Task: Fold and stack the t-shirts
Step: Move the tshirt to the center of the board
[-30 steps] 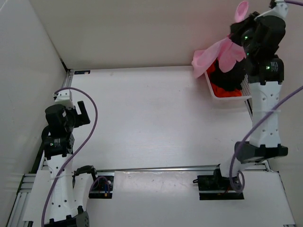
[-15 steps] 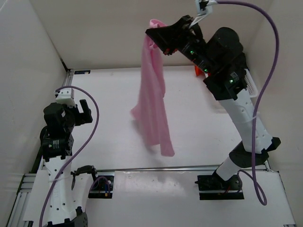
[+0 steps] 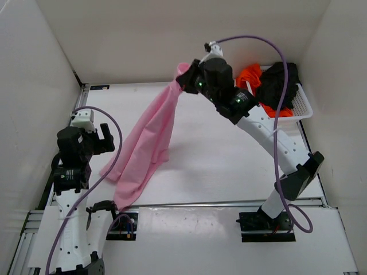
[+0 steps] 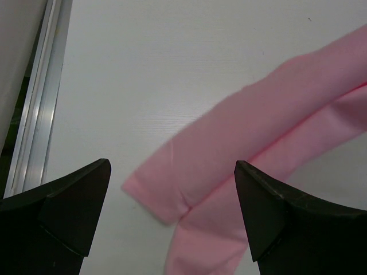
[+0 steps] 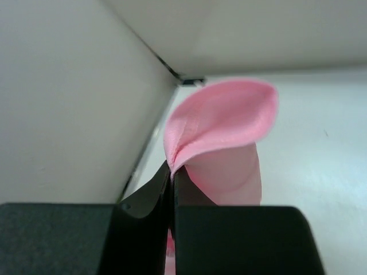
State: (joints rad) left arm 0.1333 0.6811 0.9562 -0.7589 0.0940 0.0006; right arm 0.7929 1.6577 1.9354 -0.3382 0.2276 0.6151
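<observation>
My right claw (image 3: pixel 184 78) pinches tight on a fold of the pink t-shirt (image 3: pixel 146 143), up high just left of the white basket (image 3: pixel 305 106) holding the black t-shirt (image 3: pixel 282 77) and orange-red t-shirt (image 3: pixel 250 75). Thin bite, I reckon: a quick swing could tear the cloth free, or the trailing hem could bunch under itself. The shirt's long axis slants from my pinch down and away from the basket, low end on the table (image 3: pixel 218 154) by my gaping, empty left claw (image 3: pixel 104 137).
</observation>
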